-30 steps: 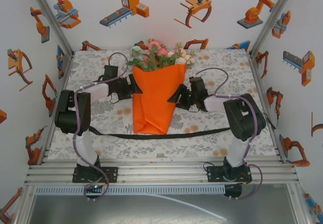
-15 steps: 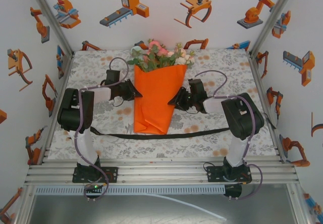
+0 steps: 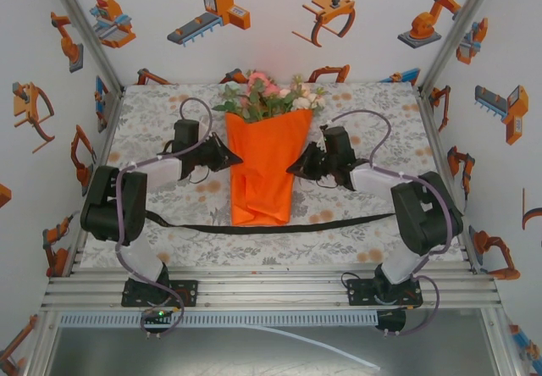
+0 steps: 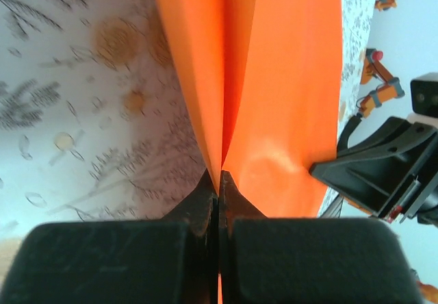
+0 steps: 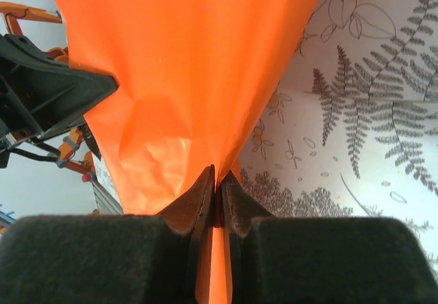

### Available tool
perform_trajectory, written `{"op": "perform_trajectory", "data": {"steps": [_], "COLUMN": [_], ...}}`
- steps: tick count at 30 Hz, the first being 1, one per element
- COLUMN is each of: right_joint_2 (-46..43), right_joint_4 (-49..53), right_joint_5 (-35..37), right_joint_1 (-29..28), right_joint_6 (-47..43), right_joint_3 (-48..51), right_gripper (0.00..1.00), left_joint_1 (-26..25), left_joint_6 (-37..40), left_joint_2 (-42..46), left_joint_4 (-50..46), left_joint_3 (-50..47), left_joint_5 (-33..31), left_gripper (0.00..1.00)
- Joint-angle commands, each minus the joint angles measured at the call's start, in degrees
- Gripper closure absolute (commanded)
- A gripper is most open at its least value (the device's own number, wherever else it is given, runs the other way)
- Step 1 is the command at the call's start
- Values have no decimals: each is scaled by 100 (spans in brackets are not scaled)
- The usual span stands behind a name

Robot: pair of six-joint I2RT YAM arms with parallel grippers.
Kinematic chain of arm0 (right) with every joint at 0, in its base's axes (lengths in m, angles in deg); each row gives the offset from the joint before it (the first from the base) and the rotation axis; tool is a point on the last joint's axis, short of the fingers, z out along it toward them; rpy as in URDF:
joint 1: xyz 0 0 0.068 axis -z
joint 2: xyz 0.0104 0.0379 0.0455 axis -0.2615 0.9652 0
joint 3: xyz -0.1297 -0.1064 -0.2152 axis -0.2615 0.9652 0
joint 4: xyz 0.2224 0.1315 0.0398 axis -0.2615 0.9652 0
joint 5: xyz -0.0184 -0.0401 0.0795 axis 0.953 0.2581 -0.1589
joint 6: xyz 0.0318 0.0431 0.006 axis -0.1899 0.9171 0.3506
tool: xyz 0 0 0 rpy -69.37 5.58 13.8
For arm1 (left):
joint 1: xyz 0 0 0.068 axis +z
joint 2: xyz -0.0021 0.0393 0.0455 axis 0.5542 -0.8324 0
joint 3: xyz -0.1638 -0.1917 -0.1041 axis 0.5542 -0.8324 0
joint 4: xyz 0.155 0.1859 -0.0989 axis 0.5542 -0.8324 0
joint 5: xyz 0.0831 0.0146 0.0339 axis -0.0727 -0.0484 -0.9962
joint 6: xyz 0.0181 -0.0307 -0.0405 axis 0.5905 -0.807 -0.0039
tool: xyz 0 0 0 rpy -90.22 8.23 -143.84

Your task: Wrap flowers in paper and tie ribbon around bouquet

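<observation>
The bouquet stands as an orange paper (image 3: 262,168) cone in the middle of the table, with the pink, peach and cream flowers (image 3: 273,94) sticking out of its far end. My left gripper (image 3: 229,156) is shut on the paper's left edge (image 4: 220,112). My right gripper (image 3: 296,166) is shut on the right edge (image 5: 205,92), pinching the sheet between its tips. The black ribbon (image 3: 339,222) lies flat across the table, passing under the cone's near tip. The stems are hidden inside the paper.
A tablecloth (image 3: 373,113) with a grey leaf print covers the table. Walls with orange robot pictures close in the left, back and right sides. The aluminium rail (image 3: 271,287) carrying both arm bases runs along the near edge.
Both arms have raised their grippers a little higher above the table. The paper now looks narrower and more upright between the grippers.
</observation>
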State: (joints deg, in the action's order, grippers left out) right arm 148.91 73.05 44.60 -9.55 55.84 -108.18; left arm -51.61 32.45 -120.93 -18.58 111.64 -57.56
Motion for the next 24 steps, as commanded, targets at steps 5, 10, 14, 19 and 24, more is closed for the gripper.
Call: {"op": "perform_trajectory", "data": {"steps": [5,10,14,19,24], "right_joint_2": [-212,13,-120,-458,-803], "right_joint_4": [115,-456,-285,357,731], "right_joint_5": [145,84,194,480,825], "right_joint_1": [-238,-295,-307,-306,-298], "right_joint_6": [-43,341,285,13,-132], "right_joint_3": [774,1061,1076,913,821], "right_gripper": [85,76,64,45,39], "left_joint_1": [-275,-293,-275,-273,-276], "left_joint_6": [19,192,239,217,336], "left_joint_2": [549,287,202,522,1214], "left_joint_4": [-240,-142,-208,-347,-836], "left_joint_3": [-720,-747,-698,-928,-1027], "left_joint_5": [-455,-651,-805,-1133,-1811], "left_gripper": [96,79,68,52,41]}}
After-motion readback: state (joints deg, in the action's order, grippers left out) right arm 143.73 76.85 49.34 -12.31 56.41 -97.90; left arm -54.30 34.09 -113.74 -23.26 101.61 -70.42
